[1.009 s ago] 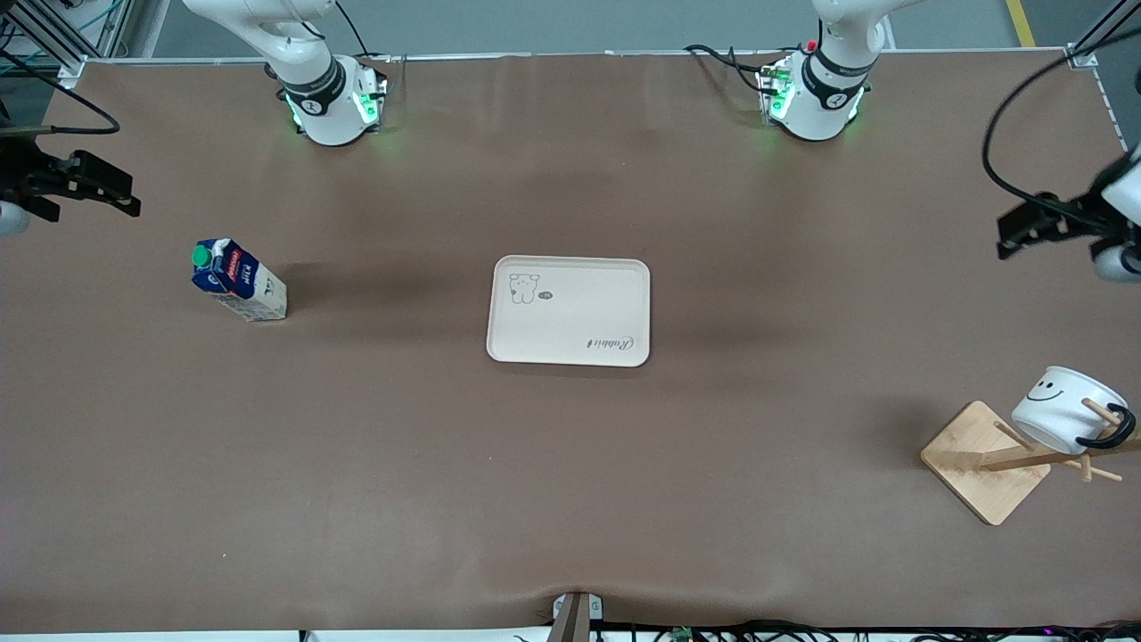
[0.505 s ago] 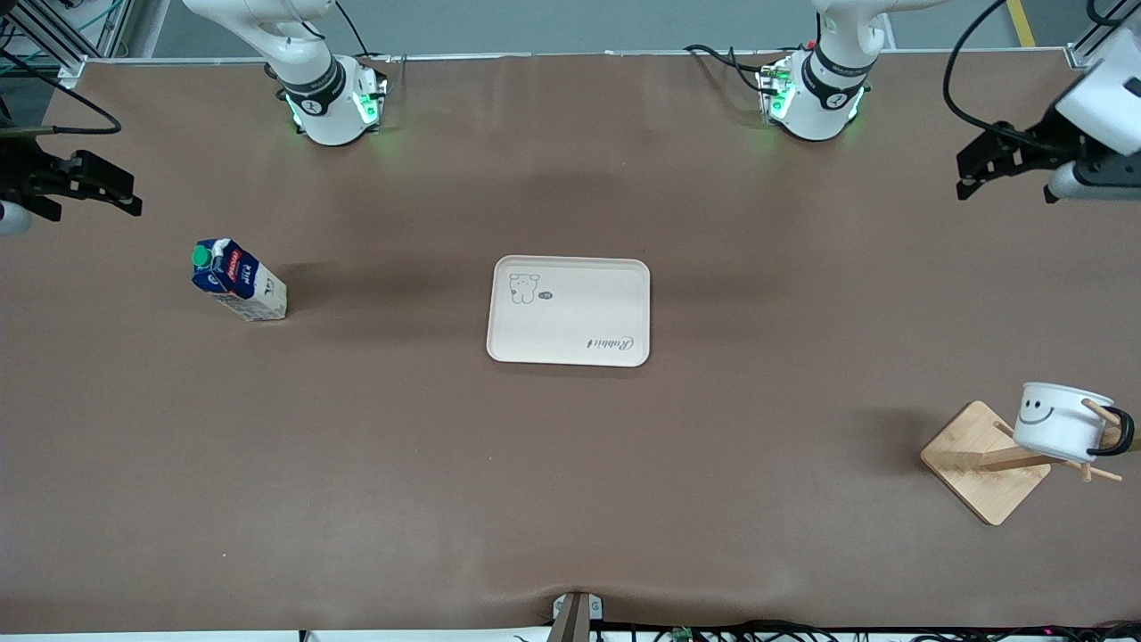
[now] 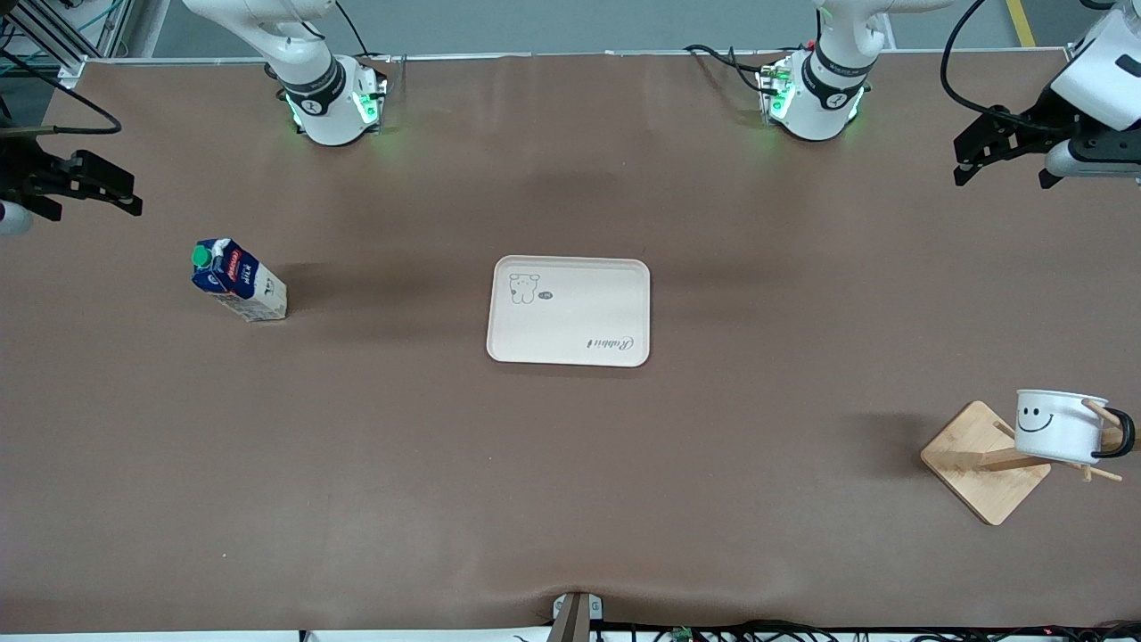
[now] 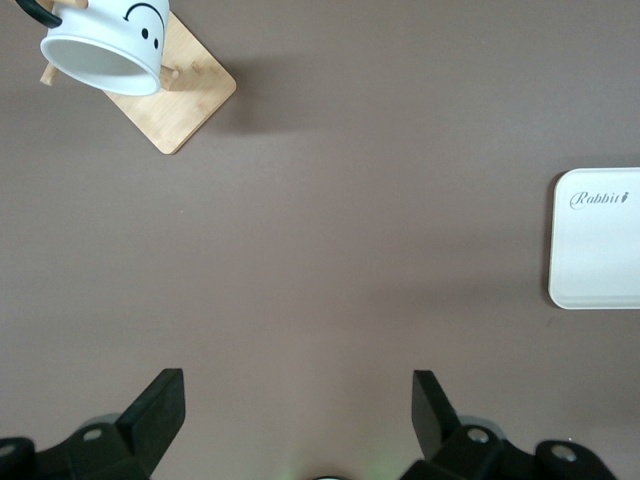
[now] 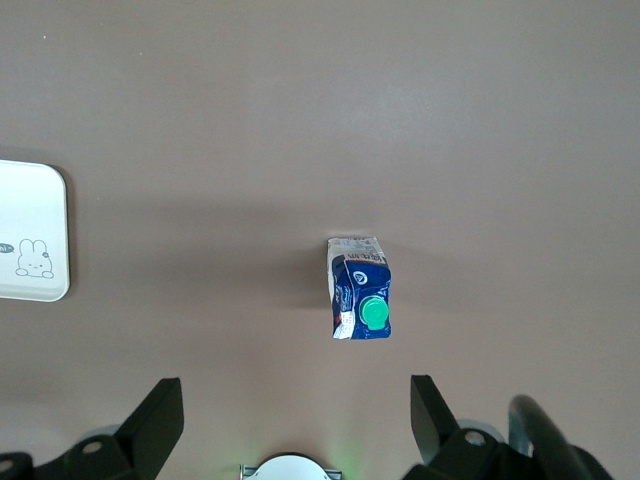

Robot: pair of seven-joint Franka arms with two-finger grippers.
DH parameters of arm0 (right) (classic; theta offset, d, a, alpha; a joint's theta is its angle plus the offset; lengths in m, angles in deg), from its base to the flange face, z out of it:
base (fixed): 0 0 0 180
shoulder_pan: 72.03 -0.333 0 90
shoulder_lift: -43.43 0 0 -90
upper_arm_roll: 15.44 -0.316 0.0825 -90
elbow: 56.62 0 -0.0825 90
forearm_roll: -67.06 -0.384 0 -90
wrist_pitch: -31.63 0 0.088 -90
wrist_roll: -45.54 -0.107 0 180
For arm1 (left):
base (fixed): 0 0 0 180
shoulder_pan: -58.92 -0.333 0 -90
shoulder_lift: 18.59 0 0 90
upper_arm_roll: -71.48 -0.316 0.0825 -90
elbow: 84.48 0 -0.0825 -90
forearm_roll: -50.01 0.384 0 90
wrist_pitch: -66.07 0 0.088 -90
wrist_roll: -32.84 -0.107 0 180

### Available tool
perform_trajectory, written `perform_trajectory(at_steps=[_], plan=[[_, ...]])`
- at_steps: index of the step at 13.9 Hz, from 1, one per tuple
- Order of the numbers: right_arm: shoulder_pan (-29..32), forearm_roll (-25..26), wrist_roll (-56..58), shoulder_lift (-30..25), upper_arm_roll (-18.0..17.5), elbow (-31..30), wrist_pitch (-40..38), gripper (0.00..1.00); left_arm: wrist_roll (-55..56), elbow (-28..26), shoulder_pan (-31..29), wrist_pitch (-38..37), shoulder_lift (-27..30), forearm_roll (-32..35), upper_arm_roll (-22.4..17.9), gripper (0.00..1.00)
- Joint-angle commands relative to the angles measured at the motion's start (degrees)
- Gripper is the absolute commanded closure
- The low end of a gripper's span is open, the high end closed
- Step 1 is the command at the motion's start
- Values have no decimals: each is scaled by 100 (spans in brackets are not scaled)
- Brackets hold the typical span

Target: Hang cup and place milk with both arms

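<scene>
Cup (image 3: pixel 1061 426) hangs by its handle on the wooden rack (image 3: pixel 985 462) at my left arm's end of the table; milk (image 3: pixel 237 280) stands upright on the table at my right arm's end, well apart from the tray (image 3: pixel 569 310) in the middle. My left gripper (image 3: pixel 980 152) is up over the table's edge at its end, fingers spread, holding nothing. My right gripper (image 3: pixel 94 185) waits over its end's edge above the milk's side, fingers apart and empty too.

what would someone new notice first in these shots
Probably the smiley-faced cup hanging by its handle on the wooden rack at the left arm's end of the table. Next, the pale tray mid-table and the milk standing at the right arm's end, with both open grippers, left and right, raised at the table's ends.
</scene>
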Motion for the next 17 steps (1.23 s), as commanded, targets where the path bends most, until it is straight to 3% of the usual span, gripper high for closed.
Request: perform_trajectory(at_steps=[1, 6, 17], plan=[[43, 48, -31, -38, -34, -30, -34, 0, -31, 381, 24, -86, -301, 23, -43, 0], [78, -154, -23, -38, -16, -22, -34, 0, 13, 680, 41, -333, -478, 40, -16, 0], [87, -154, -31, -38, -16, -22, -52, 0, 22, 690, -213, -482, -460, 128, -51, 0]])
